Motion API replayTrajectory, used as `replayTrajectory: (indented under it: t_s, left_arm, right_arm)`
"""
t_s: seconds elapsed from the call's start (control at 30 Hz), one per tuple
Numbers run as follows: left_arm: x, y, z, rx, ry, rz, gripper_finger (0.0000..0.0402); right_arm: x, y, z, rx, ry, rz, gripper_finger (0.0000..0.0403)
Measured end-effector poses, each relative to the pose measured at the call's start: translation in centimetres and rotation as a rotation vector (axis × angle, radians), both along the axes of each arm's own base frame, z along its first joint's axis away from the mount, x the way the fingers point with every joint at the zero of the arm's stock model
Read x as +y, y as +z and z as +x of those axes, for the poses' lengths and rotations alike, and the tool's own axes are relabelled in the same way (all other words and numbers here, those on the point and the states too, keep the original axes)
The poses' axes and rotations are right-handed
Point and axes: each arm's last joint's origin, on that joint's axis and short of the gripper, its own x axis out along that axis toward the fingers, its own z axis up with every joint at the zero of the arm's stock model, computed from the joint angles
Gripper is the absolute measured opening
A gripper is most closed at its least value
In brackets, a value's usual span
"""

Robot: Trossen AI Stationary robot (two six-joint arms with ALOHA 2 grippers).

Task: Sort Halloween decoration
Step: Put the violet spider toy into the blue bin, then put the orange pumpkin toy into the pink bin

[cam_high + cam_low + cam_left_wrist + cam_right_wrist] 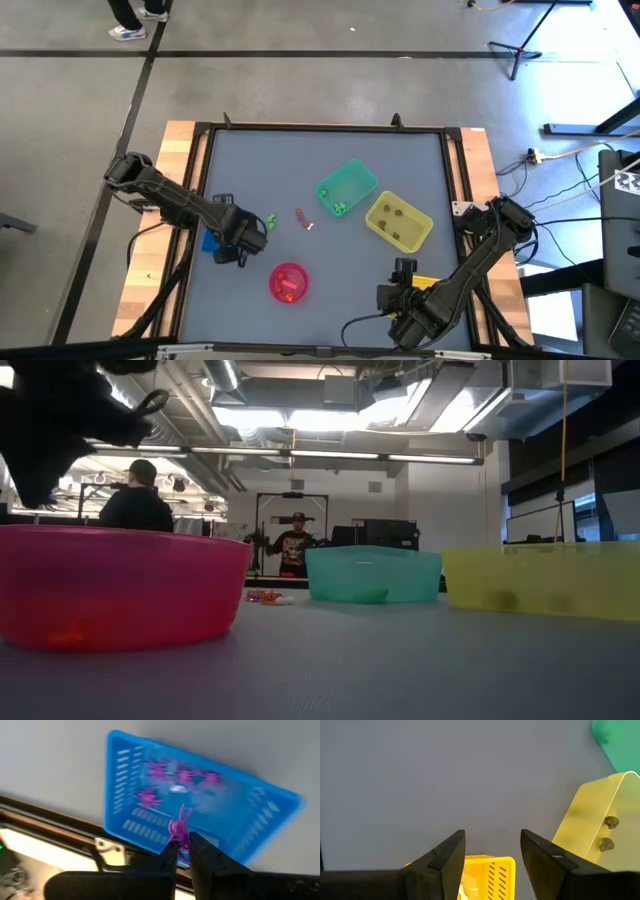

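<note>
Left gripper: my left gripper (183,851) is clenched on a purple spider trinket (179,831), hanging over the blue basket (125,795) at the table's left edge.
Why there: the blue basket already holds several purple spiders (159,770), so I judge I'm carrying this one to join its colour.
Left arm pose: it reaches in from the left rail, wrist bent down over the basket (209,241).
Right gripper: my right gripper (492,851) waits at the near right, fingers released and holding nothing, above a small yellow basket (485,870).
Sorted so far: green pieces lie in the teal bin (347,189), dark ones in the yellow bin (398,222), orange in the pink bowl (288,281).
Still loose: a few trinkets (302,218) lie on the grey table (330,300), centre, left of the teal bin.
</note>
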Motion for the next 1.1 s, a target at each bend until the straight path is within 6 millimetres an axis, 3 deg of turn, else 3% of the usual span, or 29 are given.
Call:
replayTrajectory:
  t_s: [0.3, 1.1]
  left_arm:
    - [0.6, -0.9, -0.3, -0.007, 0.051, 0.067, 0.0024]
    - [0.5, -1.3, 1.2, -0.153, 0.070, 0.015, 0.0175]
  right_arm:
    - [0.0, 0.0, 0.0, -0.001, 0.000, -0.002, 0.0189]
    - [0.0, 0.0, 0.0, -0.001, 0.000, -0.001, 0.0189]
